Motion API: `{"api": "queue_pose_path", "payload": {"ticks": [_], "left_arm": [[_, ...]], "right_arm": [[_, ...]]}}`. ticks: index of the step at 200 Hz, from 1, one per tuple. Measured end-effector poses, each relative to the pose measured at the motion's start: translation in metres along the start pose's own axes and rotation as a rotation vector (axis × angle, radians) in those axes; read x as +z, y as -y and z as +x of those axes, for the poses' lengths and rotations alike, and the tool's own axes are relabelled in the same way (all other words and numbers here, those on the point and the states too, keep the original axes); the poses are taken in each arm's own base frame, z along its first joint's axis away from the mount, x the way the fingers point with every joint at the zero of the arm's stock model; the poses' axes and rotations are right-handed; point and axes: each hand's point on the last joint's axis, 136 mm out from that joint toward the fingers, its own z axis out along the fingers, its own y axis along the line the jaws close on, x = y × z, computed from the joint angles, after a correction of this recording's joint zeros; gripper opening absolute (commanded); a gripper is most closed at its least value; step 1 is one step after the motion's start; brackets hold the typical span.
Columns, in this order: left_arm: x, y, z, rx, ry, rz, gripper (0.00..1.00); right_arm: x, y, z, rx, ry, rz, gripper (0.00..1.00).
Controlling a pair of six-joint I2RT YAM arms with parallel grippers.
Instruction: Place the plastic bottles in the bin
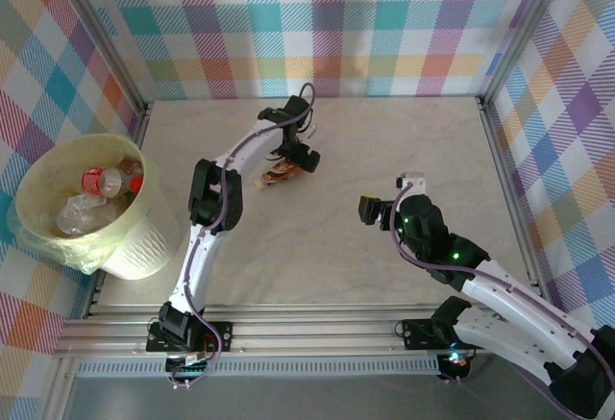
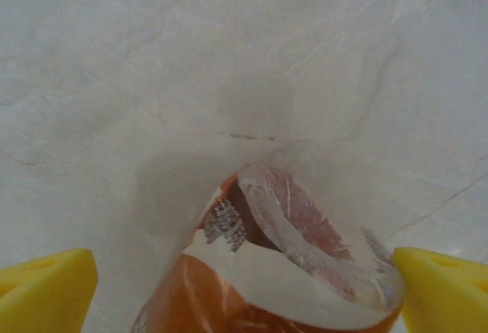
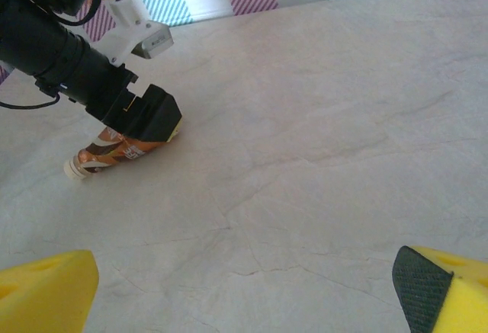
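Pale marbled surface (image 1: 384, 151), plaid walls, and one orange-label bottle (image 3: 114, 152) lying far-middle with the left hand (image 2: 244, 280) spread wide around it, probably lining up a grab, while the right hand (image 1: 370, 210) hovers released and the bin (image 1: 144, 247) waits left.

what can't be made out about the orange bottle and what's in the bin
The crushed clear plastic bottle with orange label: the left wrist view's bottom edge cuts off its lower part; in the top view the left gripper covers one end of it.
The plastic bottles inside the round pale yellow-green bin: top view, overlapping and small, no sure count.
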Motion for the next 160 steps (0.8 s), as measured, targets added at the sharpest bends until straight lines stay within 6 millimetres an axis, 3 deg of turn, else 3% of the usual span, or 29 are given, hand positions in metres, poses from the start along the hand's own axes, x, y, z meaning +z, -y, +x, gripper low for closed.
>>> {"api": "queue_pose_path", "payload": {"ticks": [50,160], "left_arm": [[0.024,0.005,0.013,0.005,-0.052,0.031,0.82],[0.023,0.01,0.01,-0.005,0.022,0.059,0.57]], "right_arm": [[0.001,0.004,0.007,-0.01,-0.021,0.011,1.0],[0.004,-0.004,0.015,-0.012,-0.059,-0.03,1.0]]}}
